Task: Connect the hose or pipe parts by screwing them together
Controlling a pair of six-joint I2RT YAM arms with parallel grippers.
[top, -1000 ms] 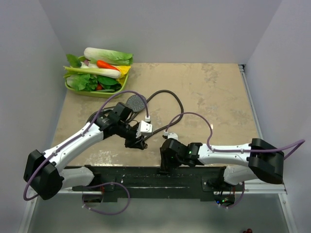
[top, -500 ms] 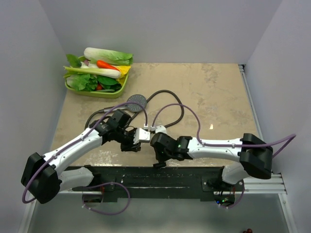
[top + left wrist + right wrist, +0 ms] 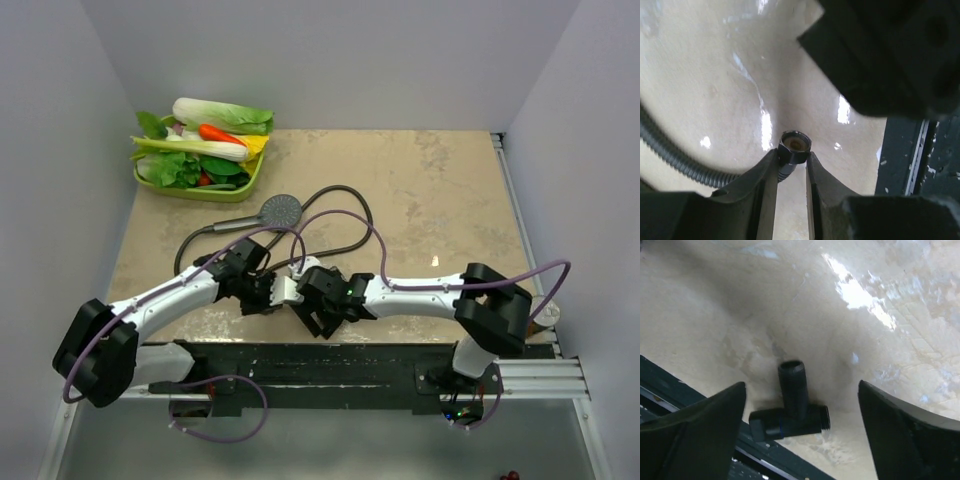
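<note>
- The left hand (image 3: 792, 167) is closed narrowly on the end nut (image 3: 794, 146) of the hose (image 3: 670, 156). Its two fingers pinch just behind the nut, whose open mouth faces up towards the wrist.
- The ribbed hose curves off to the left of that hand, low over the worktop (image 3: 705, 75).
- The right hand (image 3: 801, 385) is spread wide and holds nothing.
- Between and below its fingers a black tee fitting (image 3: 790, 412) lies on the worktop by the near edge. One branch points towards the far side. Its crossbar lies just beside the dark rail (image 3: 670, 390).
- From above, the two hands meet near the middle of the near edge, almost touching, the left hand (image 3: 270, 292) just left of the right hand (image 3: 318, 302).
- The shower head (image 3: 282, 210) lies face up further back, well apart from both hands, its handle pointing left.
- The hose (image 3: 352, 192) loops to the right of the shower head.
- The worktop (image 3: 450, 190) is beige, stone-patterned and glossy, with pale plain walls on three sides.
- A green tray (image 3: 190, 193) of vegetables sits in the far-left corner.
</note>
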